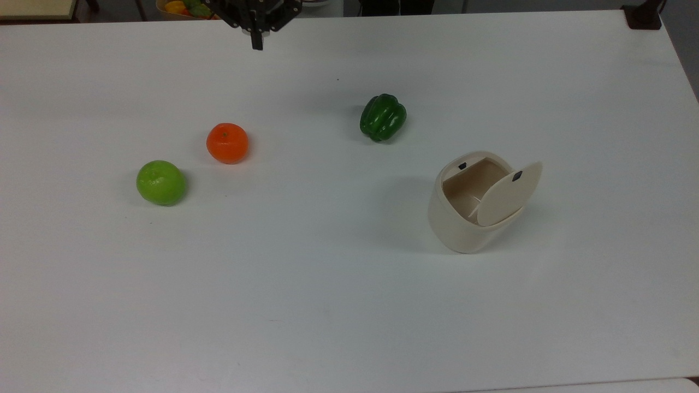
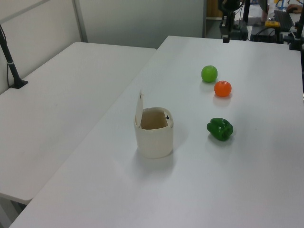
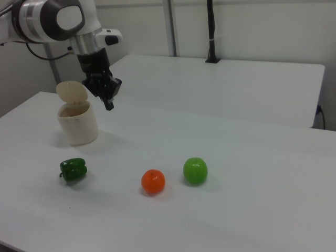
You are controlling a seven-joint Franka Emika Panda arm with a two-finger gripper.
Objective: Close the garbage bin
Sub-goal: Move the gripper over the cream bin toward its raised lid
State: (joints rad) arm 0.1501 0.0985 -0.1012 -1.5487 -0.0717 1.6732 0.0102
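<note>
The cream garbage bin (image 1: 457, 225) stands on the white table at the top view's right, its interior exposed. Its hinged lid (image 1: 509, 193) is tipped up, with a small black mark near the top edge. The left view shows the bin (image 2: 154, 137) with the lid (image 2: 138, 108) upright on its left side. In the right view the bin (image 3: 79, 126) stands at the left under its raised lid (image 3: 72, 91). My gripper (image 1: 256, 42) hangs shut and holding nothing at the top view's upper edge, far from the bin. The gripper (image 3: 108, 103) points down in the right view and sits far back (image 2: 226, 39) in the left view.
A green bell pepper (image 1: 383, 117) lies up and left of the bin in the top view. An orange (image 1: 227, 143) and a green apple (image 1: 161, 182) sit further left. A second white table (image 2: 61, 95) adjoins in the left view. A black post (image 3: 210, 31) stands behind.
</note>
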